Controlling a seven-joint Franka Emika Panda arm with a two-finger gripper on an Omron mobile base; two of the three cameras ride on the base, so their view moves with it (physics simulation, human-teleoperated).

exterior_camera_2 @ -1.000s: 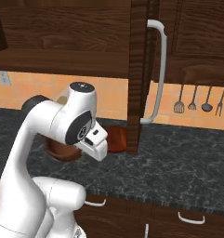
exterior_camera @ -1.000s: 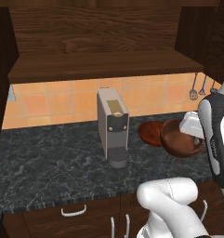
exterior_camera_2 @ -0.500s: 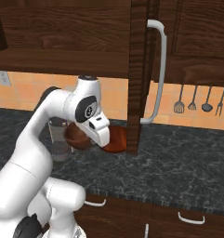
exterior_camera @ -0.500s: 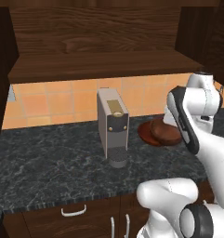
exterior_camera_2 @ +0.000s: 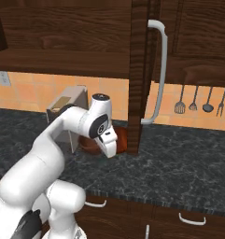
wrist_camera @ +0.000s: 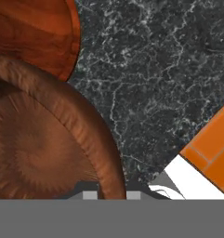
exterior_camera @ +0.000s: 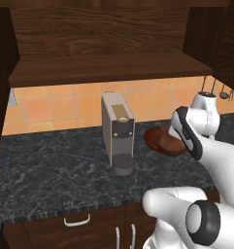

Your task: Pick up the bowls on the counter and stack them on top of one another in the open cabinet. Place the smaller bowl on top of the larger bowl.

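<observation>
End effector [wrist_camera: 111, 194] pinching ribbed wooden smaller bowl [wrist_camera: 43, 144] rim.

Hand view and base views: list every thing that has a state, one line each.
gripper: shut on the rim of the smaller bowl
smaller bowl: held by its rim
larger bowl: resting on the counter, not gripped
open cabinet: door open
coffee machine: upright on the counter
</observation>
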